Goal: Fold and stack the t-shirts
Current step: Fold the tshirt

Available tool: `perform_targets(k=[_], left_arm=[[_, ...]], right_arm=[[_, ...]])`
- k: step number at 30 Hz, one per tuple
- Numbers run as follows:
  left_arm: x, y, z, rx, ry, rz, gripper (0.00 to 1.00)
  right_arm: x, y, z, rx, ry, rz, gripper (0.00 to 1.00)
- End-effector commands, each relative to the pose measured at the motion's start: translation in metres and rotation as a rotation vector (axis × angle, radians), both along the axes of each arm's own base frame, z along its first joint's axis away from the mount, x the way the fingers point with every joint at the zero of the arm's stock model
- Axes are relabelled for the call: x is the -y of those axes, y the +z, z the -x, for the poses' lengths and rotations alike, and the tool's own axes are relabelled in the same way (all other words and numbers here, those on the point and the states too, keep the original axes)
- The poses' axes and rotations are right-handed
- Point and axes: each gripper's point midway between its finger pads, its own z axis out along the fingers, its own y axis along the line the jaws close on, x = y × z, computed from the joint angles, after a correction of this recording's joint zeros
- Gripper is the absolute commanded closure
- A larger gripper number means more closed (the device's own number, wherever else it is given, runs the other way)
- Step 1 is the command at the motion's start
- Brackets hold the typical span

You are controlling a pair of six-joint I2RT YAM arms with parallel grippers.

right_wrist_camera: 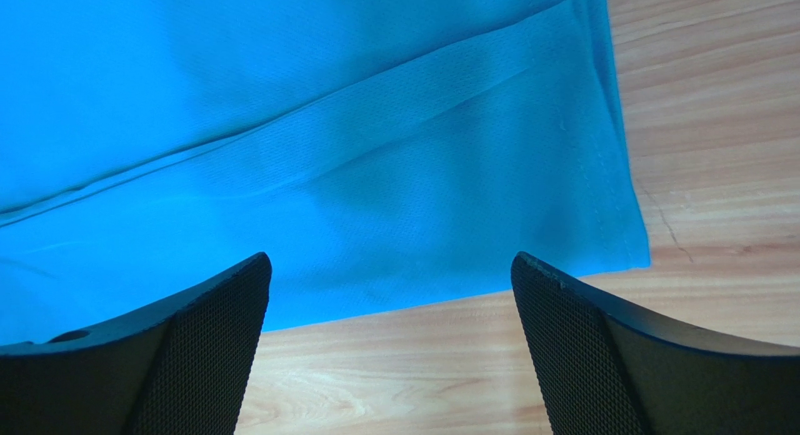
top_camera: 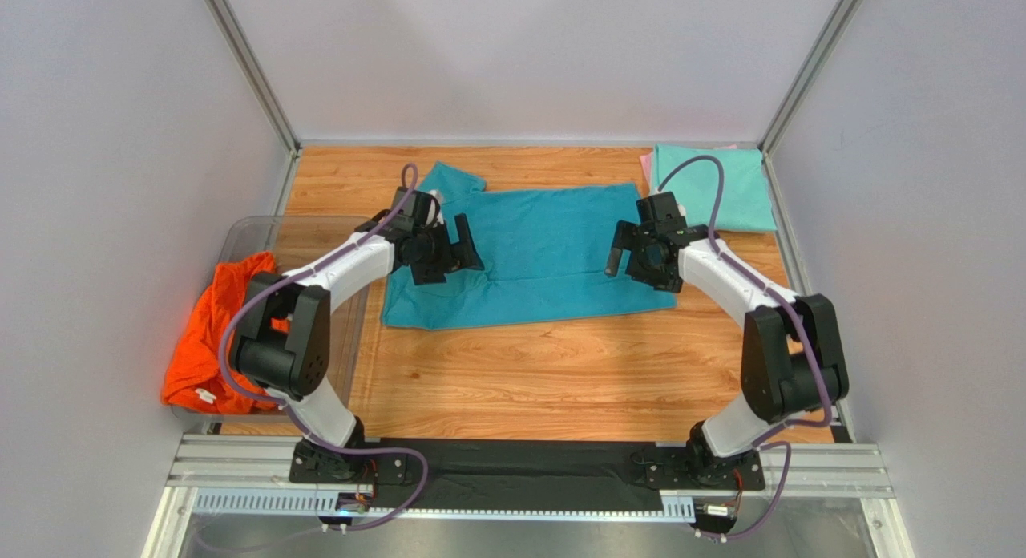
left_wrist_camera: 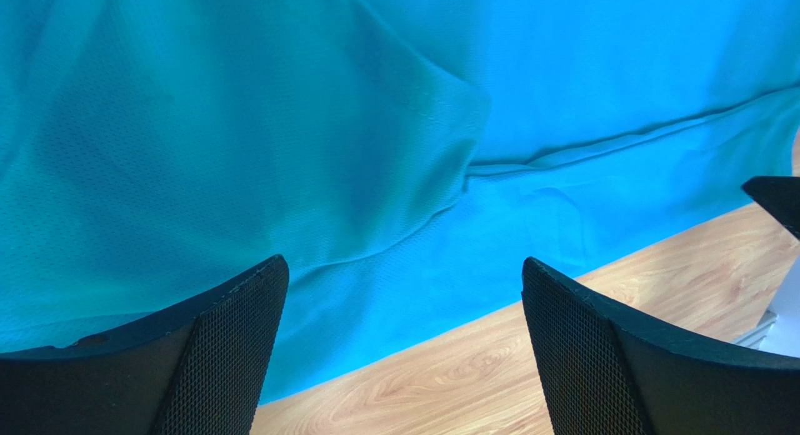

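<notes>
Looks about half done. Folded and stacked just beyond the right gripper (top_camera: 631,253), at the far right corner: the mint green t-shirt (top_camera: 723,188), apparently on top of the pale pink t-shirt (top_camera: 647,164), with only a sliver of pink showing. Not yet begun, bunched in the clear tub (top_camera: 259,227) well out to the left of the left gripper (top_camera: 448,248): the bright orange t-shirt (top_camera: 223,330). In hand now, spread on the table (top_camera: 578,378) beneath and between both sets of fingers: the teal-blue t-shirt (top_camera: 530,257), with one layer lapped over along its length and a sleeve poking out past the left fingers on the far side, so judged only partly folded. Both pairs of fingers spread wide, clamped on nothing, hovering just above the cloth. Below the right fingertips, the near hem and a square corner, then bare wood just outside the outer finger. Below the left fingertips, a rumpled bulge of cloth and the near edge running slantwise, with bare wood on the near side. Plenty of open board nearer than both pairs of fingers for a fold towards the arm bases. Tighter at the outer sides, with the tub's wall beside the left arm and the stack close beyond the right fingers.
</notes>
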Motion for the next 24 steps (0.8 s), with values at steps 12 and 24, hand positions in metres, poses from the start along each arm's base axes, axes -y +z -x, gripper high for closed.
perform_targets(k=[12, 24], left_arm=[[-0.003, -0.032, 0.047, -0.082, 0.03, 0.036, 0.0], [-0.007, -0.038, 0.149, -0.097, 0.015, 0.016, 0.0]], right_arm=[[0.01, -0.042, 0.046, -0.088, -0.035, -0.002, 0.0], [0.034, -0.036, 0.133, -0.091, -0.211, -0.039, 0.0]])
